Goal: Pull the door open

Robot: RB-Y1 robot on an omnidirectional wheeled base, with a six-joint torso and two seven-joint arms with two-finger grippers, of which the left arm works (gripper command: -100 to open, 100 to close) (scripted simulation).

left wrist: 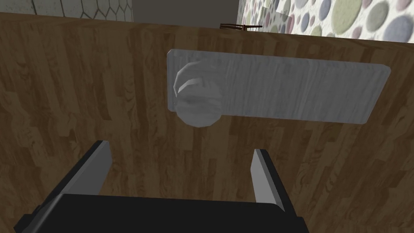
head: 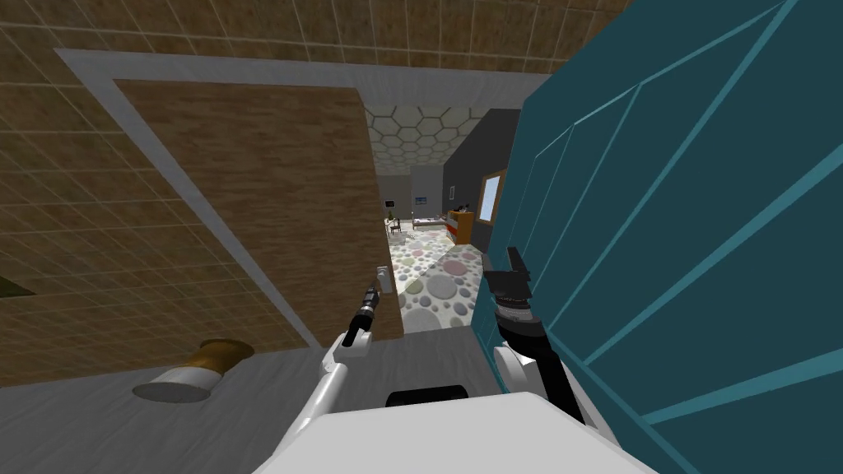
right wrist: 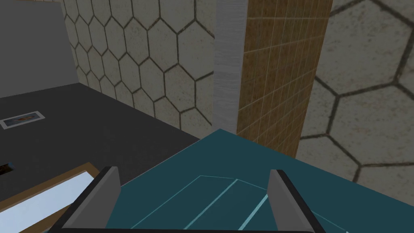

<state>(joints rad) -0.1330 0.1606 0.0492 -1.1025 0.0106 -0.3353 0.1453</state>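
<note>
A brown wooden door (head: 272, 189) stands partly open on the left of a gap that gives onto a room with a pebble-patterned floor. Near its free edge sits a grey handle plate (left wrist: 291, 91) with a round grey knob (left wrist: 198, 99), also seen small in the head view as the handle (head: 384, 277). My left gripper (left wrist: 180, 170) is open just short of the door face, the knob beyond its fingertips and nothing between them; in the head view the left gripper (head: 372, 295) reaches up to the handle. My right gripper (right wrist: 194, 190) is open and held up by the teal door (head: 700, 247).
A grey frame (head: 165, 156) borders the door against a tan tiled wall. The teal panelled door hugs my right side. A brown and white cylinder (head: 193, 372) lies on the grey floor to my left. Furniture (head: 459, 224) stands far off in the room beyond.
</note>
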